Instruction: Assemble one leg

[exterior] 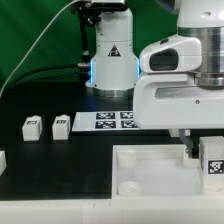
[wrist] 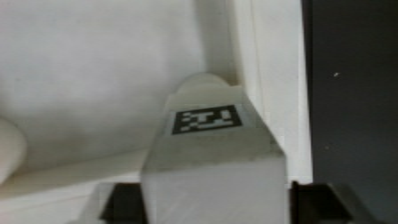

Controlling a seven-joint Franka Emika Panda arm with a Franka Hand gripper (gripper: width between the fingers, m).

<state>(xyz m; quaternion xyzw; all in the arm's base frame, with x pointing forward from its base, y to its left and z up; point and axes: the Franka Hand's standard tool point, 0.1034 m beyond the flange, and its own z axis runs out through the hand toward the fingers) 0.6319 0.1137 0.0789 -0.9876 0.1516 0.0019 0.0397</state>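
Note:
My gripper (exterior: pixel 205 152) is shut on a leg (exterior: pixel 213 160), a small white block with a black-and-white tag, at the exterior view's right. It holds the leg over the large white panel (exterior: pixel 150 172), near that panel's right edge. In the wrist view the leg (wrist: pixel 214 150) fills the space between my two dark fingers (wrist: pixel 125 205), tag facing the camera. Its far end points at the panel (wrist: pixel 89 80) close to the edge by the black table (wrist: pixel 356 90). I cannot tell whether the leg touches the panel.
Two more legs (exterior: pixel 32 126) (exterior: pixel 61 125) lie on the black table at the exterior view's left, and another white part (exterior: pixel 2 158) shows at the left edge. The marker board (exterior: pixel 112 121) lies behind the panel. A lamp-like white base (exterior: pixel 112 60) stands at the back.

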